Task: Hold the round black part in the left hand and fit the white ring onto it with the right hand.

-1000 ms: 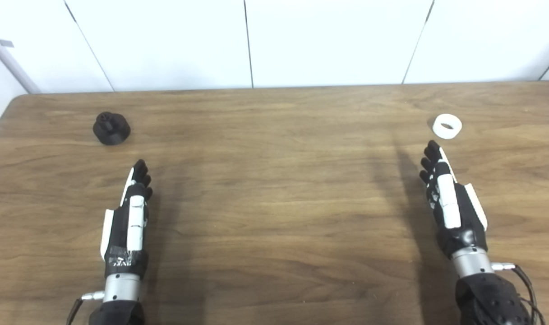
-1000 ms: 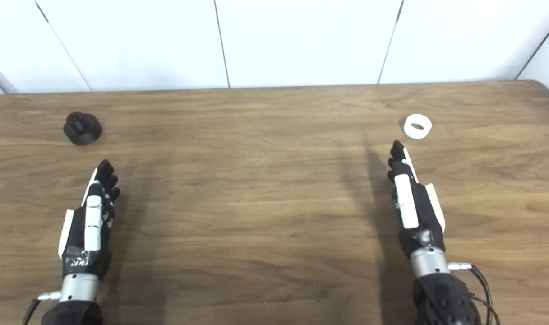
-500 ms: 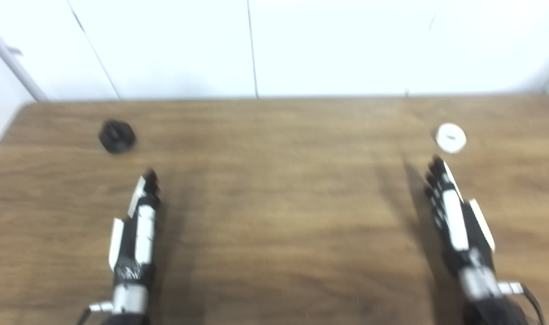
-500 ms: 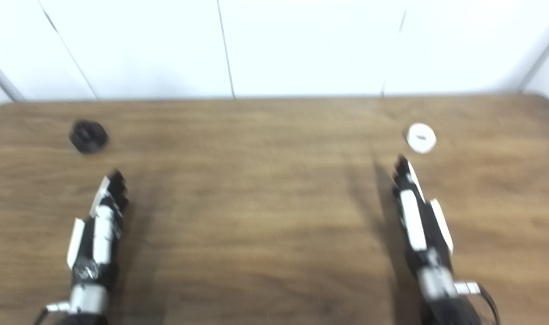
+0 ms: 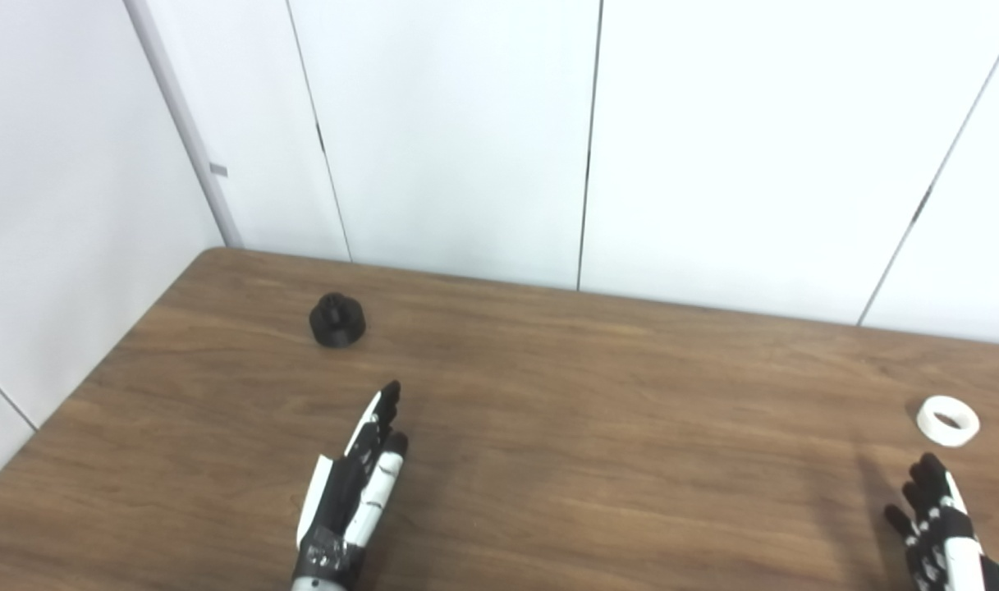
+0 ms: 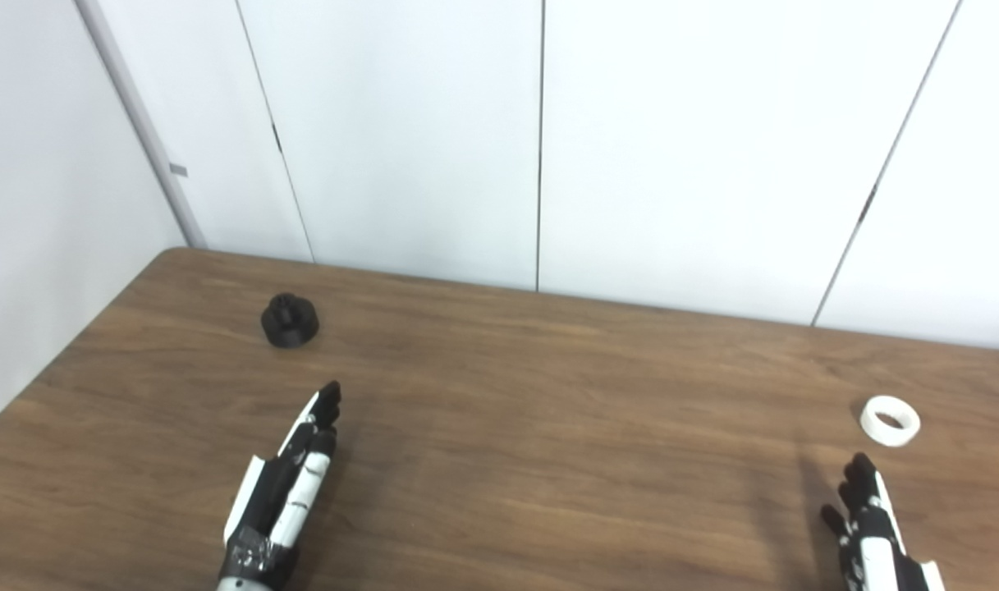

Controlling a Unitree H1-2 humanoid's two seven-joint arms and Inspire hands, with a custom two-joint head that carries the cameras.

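Both hands empty above the table (image 5: 598,394), parts untouched.

I saw the round black part (image 5: 336,319) standing on the table near its far left corner, well apart from my left hand (image 5: 353,492), which reached out flat, fingers straight and slightly spread, holding nothing. The white ring (image 5: 946,420) lay on the table toward its right edge, just beyond my right hand (image 6: 868,529), whose fingers were spread and empty, partly cut off by the frame.
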